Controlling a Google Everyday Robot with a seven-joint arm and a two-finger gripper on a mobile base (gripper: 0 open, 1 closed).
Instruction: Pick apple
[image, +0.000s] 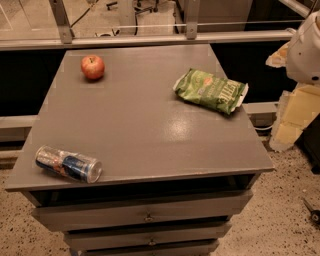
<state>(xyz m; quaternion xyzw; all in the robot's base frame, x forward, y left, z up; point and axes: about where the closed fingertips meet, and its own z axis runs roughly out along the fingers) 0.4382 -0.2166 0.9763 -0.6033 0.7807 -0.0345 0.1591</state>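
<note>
Right now the apple (93, 67) sits on the grey cabinet top (140, 125), toward the back left corner. It is upright, with its stem dimple facing up and red skin showing paler, yellowish patches. Nothing touches it, and bare grey surface lies all around it.

Well apart from it, over by the right edge, a green chip bag (210, 91) lies flat and a little crumpled, its long side slanting toward the front right. Near the front left corner a drink can (68, 164) lies on its side, silvery with blue and red markings, its round end turned toward the front right. It is close to the front edge but not over it.

Below the top, the cabinet's drawers (148, 218) step down one under another, each with a small knob in the middle. A metal rail (150, 39) runs across behind the cabinet.

At the far right edge a rounded white part of the robot (306, 50) leans in, level with the back of the cabinet and off to its side. The gripper is in sight there, wide open. Its pale yellowish fingers hang below the white part, above the speckled floor (280, 220).
</note>
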